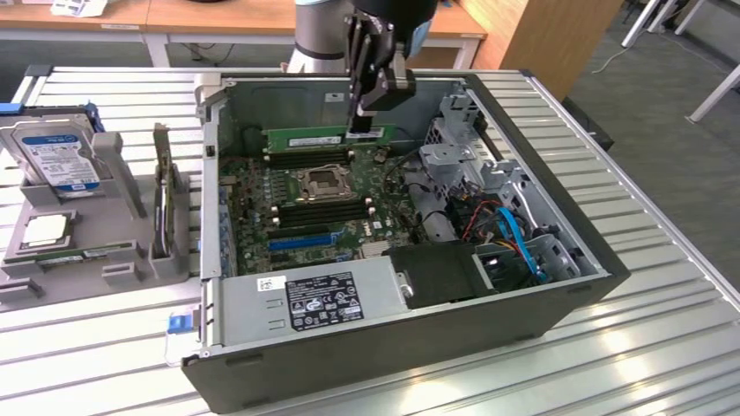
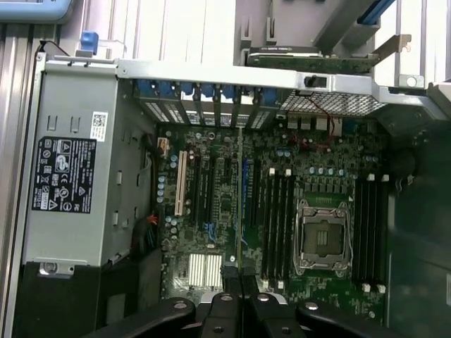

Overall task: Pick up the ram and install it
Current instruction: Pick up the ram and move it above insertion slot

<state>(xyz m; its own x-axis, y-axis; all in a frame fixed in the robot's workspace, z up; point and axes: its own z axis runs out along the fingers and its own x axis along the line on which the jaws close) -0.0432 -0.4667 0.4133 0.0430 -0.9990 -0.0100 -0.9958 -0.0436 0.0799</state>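
My gripper [image 1: 367,128] is clamped on the ram [image 1: 307,136], holding it lengthwise and on edge above the motherboard [image 1: 249,195] inside the open computer case [image 1: 463,329].

The exterior view stands back and high, looking obliquely down on the whole open computer case [image 1: 555,295] and the slatted table [image 1: 659,347] around it. The wrist view hangs close above the case, facing straight down past the gripper [image 2: 239,285]. Both views share the motherboard [image 1: 289,208], its CPU socket [image 1: 324,183] and the labelled power supply [image 1: 312,299].
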